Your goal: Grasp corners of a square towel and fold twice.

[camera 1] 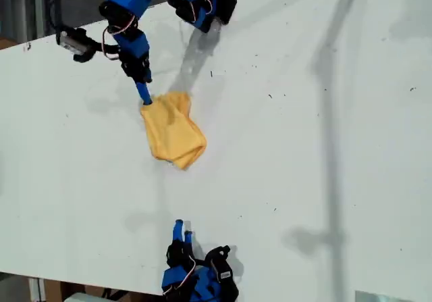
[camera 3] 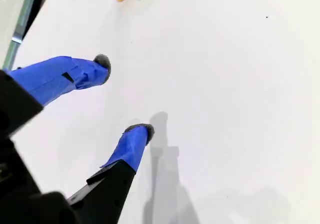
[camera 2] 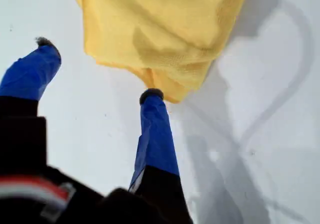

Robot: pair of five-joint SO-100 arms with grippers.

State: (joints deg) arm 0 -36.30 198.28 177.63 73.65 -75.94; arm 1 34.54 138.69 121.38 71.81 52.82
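Towel: small folded bundle, near the tabletop's far edge; both folds look done.
My first gripper: fingers wide apart, empty, one tip touching the towel.
My second gripper: spread, empty, near edge.

I see a plain white desk (dotted with small dark specks), and the folded yellow-orange towel lies directly on it, a little left of the exterior view's centre.

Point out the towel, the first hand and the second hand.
towel (camera 1: 173,132): exterior view, middle of the folded cloth.
my first hand (camera 2: 97,71): first wrist view, between fingertips.
my second hand (camera 3: 125,96): second wrist view, between fingertips.
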